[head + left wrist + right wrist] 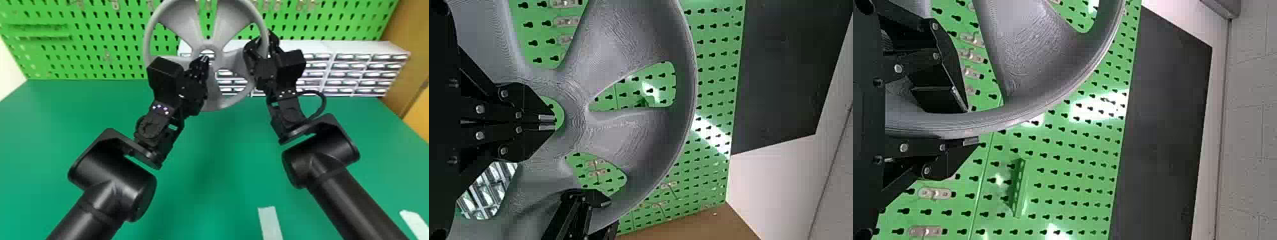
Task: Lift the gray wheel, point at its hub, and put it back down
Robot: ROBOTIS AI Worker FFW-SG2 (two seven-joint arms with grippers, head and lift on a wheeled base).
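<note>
In the head view the gray wheel (188,19) is upright above the table, its face toward the camera. My right gripper (260,48) is shut on its right rim; in the right wrist view the wheel's rim (1003,117) passes between the fingers of that gripper (973,125). My left gripper (205,59) has its fingers together, tips at the hub hole. From the left wrist view, the tips of this gripper (549,122) overlap the hub opening of the wheel (579,112); whether they touch it I cannot tell.
A green table (207,166) lies below, with a pale tape strip (270,223) near its front. Behind are a green pegboard (105,38) and a white rack of small drawers (354,68) at the back right.
</note>
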